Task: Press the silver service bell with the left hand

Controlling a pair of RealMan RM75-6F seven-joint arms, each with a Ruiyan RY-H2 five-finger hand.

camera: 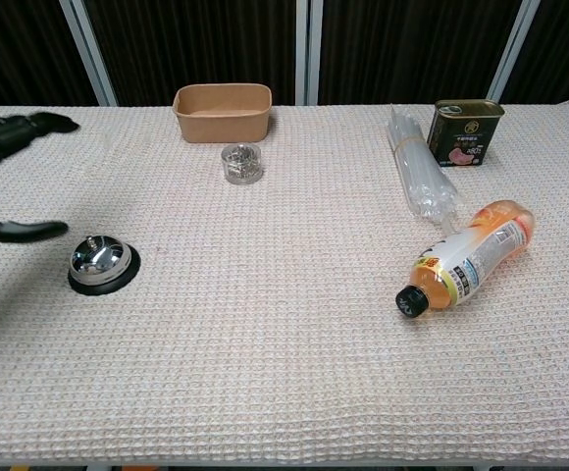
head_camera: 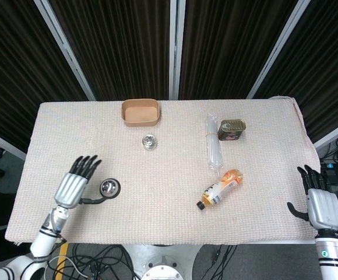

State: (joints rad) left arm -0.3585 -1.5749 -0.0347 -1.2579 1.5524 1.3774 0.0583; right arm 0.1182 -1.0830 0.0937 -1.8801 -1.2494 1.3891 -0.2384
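Observation:
The silver service bell [head_camera: 109, 187] [camera: 102, 263] stands on its black base at the table's left front, fully uncovered. My left hand [head_camera: 74, 184] [camera: 5, 137] is raised above the table to the left of the bell, fingers spread, thumb pointing toward the bell, touching nothing. My right hand [head_camera: 320, 200] hangs open off the table's right front corner; the chest view does not show it.
A brown paper tray [head_camera: 140, 112] sits at the back with a small glass jar [head_camera: 149, 142] in front of it. To the right lie a clear plastic sleeve [head_camera: 214, 149], a tin can [head_camera: 232, 129] and an orange bottle [head_camera: 220, 188] on its side.

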